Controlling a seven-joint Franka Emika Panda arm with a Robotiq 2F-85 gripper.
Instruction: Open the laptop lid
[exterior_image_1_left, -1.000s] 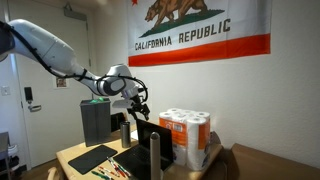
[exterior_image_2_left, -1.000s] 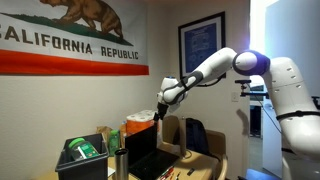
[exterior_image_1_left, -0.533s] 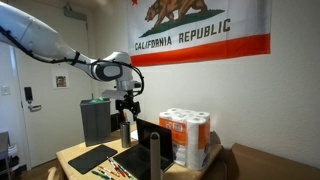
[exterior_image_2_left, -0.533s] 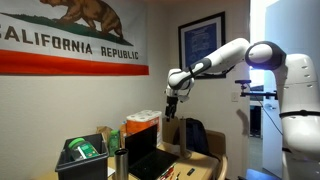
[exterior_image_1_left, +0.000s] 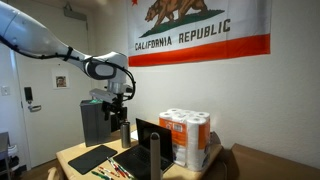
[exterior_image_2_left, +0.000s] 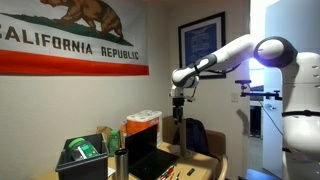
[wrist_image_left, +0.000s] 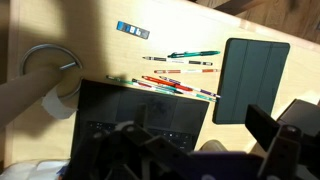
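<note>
The slim black laptop (exterior_image_1_left: 150, 142) stands on the wooden table with its lid (exterior_image_1_left: 148, 133) raised upright, in front of the toilet-roll pack (exterior_image_1_left: 187, 137). It also shows in the other exterior view (exterior_image_2_left: 142, 158). In the wrist view I look down on the laptop (wrist_image_left: 140, 118), with its dark palm rest above the keyboard. My gripper (exterior_image_1_left: 117, 106) hangs in the air above and beside the laptop, apart from the lid; it also shows in an exterior view (exterior_image_2_left: 178, 103). Its fingers (wrist_image_left: 200, 160) are spread and hold nothing.
A dark grey upright box (exterior_image_1_left: 95, 120) stands behind the gripper. A flat dark mat (exterior_image_1_left: 92, 157) (wrist_image_left: 250, 80) and loose pens (wrist_image_left: 175, 80) lie on the table. A metal cup (wrist_image_left: 48, 72) stands near the laptop. A green-topped box (exterior_image_2_left: 82, 155) is in front.
My gripper has drawn away from the top of the laptop lid, sideways toward the dark grey box and slightly up. The lid stays upright.
</note>
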